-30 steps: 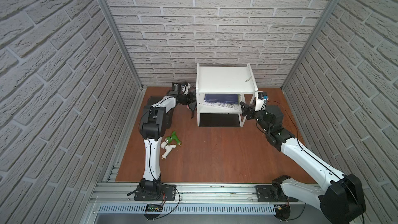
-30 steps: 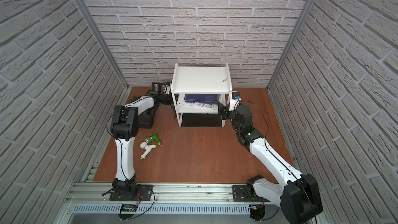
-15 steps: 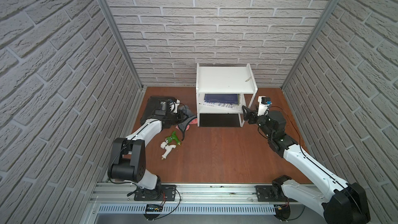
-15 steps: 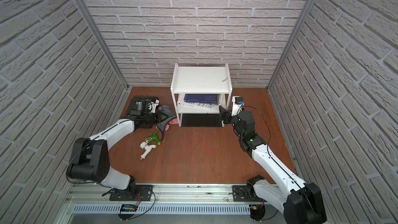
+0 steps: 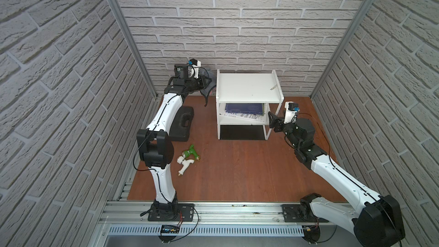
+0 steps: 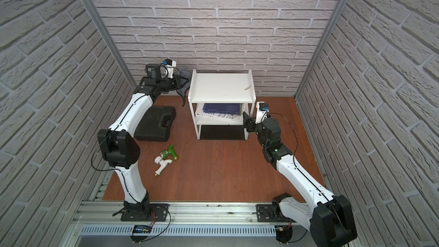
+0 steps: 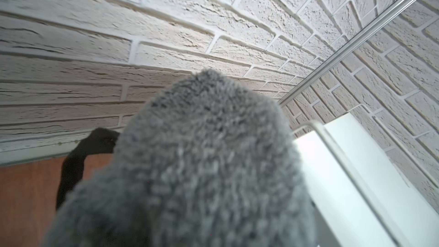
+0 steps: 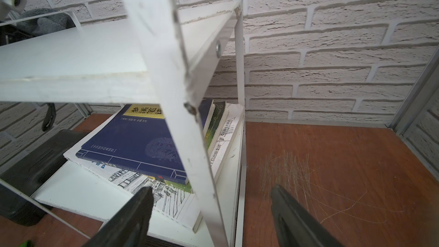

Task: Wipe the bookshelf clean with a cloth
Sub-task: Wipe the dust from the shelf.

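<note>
Top views show a reddish-brown wooden floor (image 5: 237,174) boxed in on three sides by pale, rough brick-pattern walls (image 5: 237,32), with a metal rail (image 5: 237,210) along the near edge. The bookshelf (image 5: 247,86) stands at the back, near the wall. It has a thin white frame, flat white boards and a black base, and books (image 5: 244,110) lie on its lower board.

The left gripper (image 5: 203,82) is clamped tight on the cloth (image 5: 209,89), a fluffy grey rag held in the air just beside the left end of the top board. I cannot tell whether the two touch. A thin dark loop (image 5: 205,102) hangs below the cloth.

The right gripper (image 8: 210,190) is spread wide and holds nothing, its black fingers (image 8: 133,212) on either side of the shelf's front right upright.

A black moulded case (image 5: 181,123) and green and white plastic toys (image 5: 188,159) lie on the left. Open wood stretches across the middle and front.
</note>
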Controlling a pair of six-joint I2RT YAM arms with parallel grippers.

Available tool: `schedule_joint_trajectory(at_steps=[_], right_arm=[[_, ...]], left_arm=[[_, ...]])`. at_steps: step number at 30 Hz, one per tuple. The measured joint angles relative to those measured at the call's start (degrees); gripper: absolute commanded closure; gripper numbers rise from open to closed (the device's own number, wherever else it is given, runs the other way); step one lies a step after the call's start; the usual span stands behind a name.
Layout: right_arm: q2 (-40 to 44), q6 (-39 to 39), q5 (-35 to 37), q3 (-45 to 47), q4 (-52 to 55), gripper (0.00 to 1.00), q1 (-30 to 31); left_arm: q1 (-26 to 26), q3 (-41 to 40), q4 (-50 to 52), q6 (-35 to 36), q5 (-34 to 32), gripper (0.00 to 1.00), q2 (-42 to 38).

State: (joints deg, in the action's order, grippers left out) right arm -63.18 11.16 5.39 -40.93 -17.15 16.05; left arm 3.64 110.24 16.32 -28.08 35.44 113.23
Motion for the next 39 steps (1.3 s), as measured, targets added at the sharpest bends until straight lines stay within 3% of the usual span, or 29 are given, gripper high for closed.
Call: schedule_joint_trajectory(at_steps=[8, 15, 19, 23, 28, 30, 33, 35, 39], right_arm=[[-0.63, 0.63, -0.76, 0.0, 0.31, 0.19, 0.0], [-0.63, 0.92, -0.66, 0.0, 0.92, 0.19, -0.09], [-0.63, 0.92, -0.26, 0.0, 1.9, 0.19, -0.11], [-0.7, 0.94, -0.02, -0.02, 3.06, 0.19, -0.11], [-1.57, 1.55, -0.07, -1.07, 3.74, 0.19, -0.11], [-1.64, 1.92, -0.15, -1.36, 3.82, 0.19, -0.11], [-1.55, 2.03, -0.24, -1.36, 3.76, 0.19, -0.11], [-1.25, 2.03, -0.33, -1.25, 3.67, 0.19, -0.13], [0.22, 1.95, -0.74, -1.2, 3.52, 0.19, -0.24]], left_arm=[[2.49, -16.68, -2.99, -1.03, 1.4, 1.0, -0.13], [2.95, -36.15, -7.26, -1.68, 1.6, 1.0, -15.04], [4.46, -42.88, -9.44, -1.6, 1.68, 1.0, -19.91], [3.87, -43.47, -7.39, -0.46, -2.67, 1.0, -21.51], [2.08, -33.42, -3.76, 1.05, -4.46, 1.0, -17.27], [2.1, -34.21, -5.03, 1.29, -5.92, 1.0, -18.56], [3.13, -43.36, -5.6, 1.07, -8.96, 1.0, -26.75], [4.39, -49.92, -0.98, 1.16, -14.6, 1.0, -35.26], [12.0, -52.5, 8.04, 2.6, -27.71, 1.0, -49.64]])
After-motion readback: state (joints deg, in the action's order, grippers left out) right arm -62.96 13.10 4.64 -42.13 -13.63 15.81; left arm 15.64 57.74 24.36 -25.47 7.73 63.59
